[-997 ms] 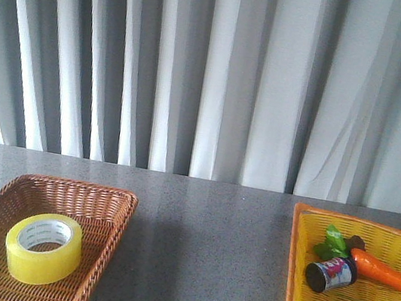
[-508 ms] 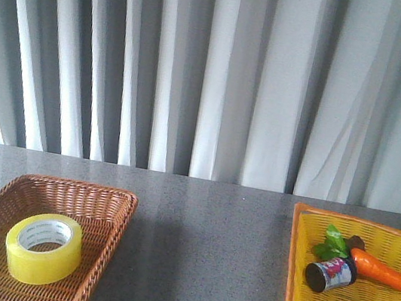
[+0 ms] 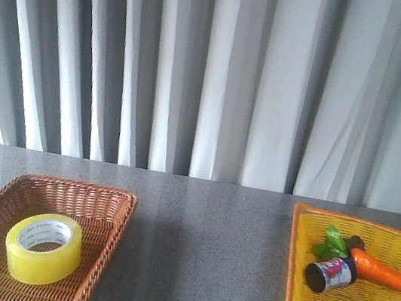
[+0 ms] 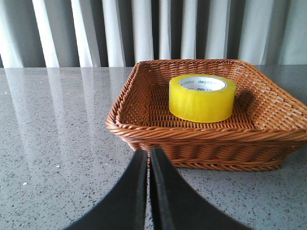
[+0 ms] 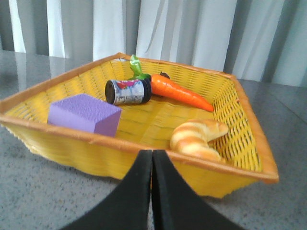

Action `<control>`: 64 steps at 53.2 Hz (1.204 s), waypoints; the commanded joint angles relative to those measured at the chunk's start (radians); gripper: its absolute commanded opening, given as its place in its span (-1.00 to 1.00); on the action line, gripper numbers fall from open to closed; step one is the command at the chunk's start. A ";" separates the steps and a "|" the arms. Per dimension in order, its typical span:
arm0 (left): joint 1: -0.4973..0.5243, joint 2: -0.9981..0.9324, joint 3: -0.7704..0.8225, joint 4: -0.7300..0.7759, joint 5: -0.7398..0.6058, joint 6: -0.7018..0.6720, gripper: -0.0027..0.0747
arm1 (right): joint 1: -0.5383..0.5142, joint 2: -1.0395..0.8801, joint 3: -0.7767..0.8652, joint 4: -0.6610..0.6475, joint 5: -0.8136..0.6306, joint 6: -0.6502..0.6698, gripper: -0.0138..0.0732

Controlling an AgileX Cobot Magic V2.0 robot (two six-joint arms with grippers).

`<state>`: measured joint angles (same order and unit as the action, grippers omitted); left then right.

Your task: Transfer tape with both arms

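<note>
Baskets [image 3: 112, 205] [image 3: 293, 287] – two; tape [image 3: 43, 248] – one; maybe croissant [image 5: 196, 136].

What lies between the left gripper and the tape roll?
In the left wrist view, the brown wicker basket's near wall and bare tabletop separate the left gripper from the tape roll.

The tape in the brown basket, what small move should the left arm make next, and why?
Probably open the left pincer and ease it forward over the brown basket's near rim. Its fingers are closed together on nothing, short of the basket, while the tape lies flat inside, untouched. The right pincer is also closed.
</note>
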<state>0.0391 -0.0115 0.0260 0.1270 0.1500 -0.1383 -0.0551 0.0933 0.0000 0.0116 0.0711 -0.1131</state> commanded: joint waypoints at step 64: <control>0.000 -0.017 -0.023 -0.008 -0.078 -0.002 -0.95 | -0.004 -0.119 0.034 -0.027 -0.071 0.042 -0.70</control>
<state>0.0391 -0.0115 0.0260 0.1270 0.1500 -0.1379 -0.0551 -0.0113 0.0250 -0.0139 0.0883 -0.0694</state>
